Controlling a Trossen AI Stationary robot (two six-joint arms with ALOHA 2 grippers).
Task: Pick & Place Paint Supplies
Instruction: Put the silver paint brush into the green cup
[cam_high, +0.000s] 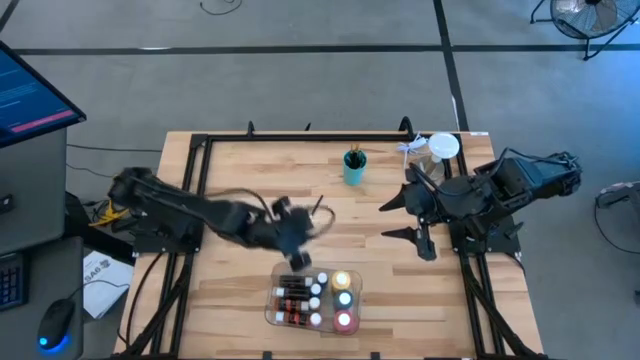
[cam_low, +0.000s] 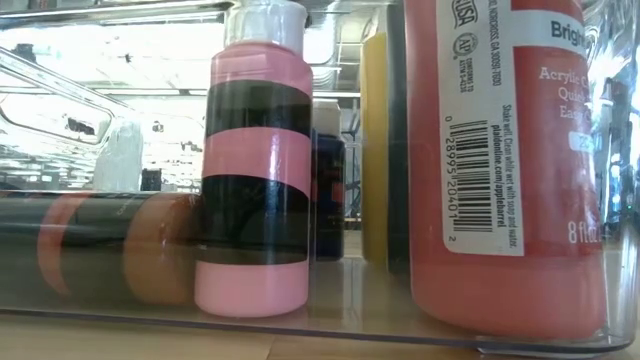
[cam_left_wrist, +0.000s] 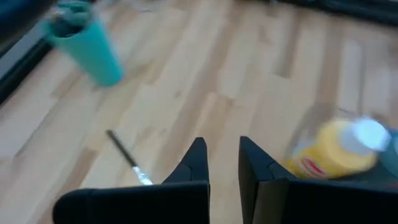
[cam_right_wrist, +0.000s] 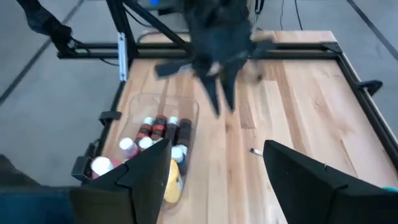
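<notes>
Brush (cam_left_wrist: 127, 158) is left loose beside the tray (cam_high: 272, 312), evidently awaiting pickup; left gripper (cam_high: 296, 252) is shut, empty, above it; right gripper (cam_high: 408, 218) is held wide, empty.

Wooden table (cam_high: 240, 180), teal cup (cam_high: 354, 168), clear tray (cam_high: 277, 312), loose paint brush (cam_left_wrist: 129, 158)

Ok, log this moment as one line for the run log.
left gripper: shut, empty, above table | right gripper: open, waiting at right | brush: loose on table | bottles: in tray
</notes>
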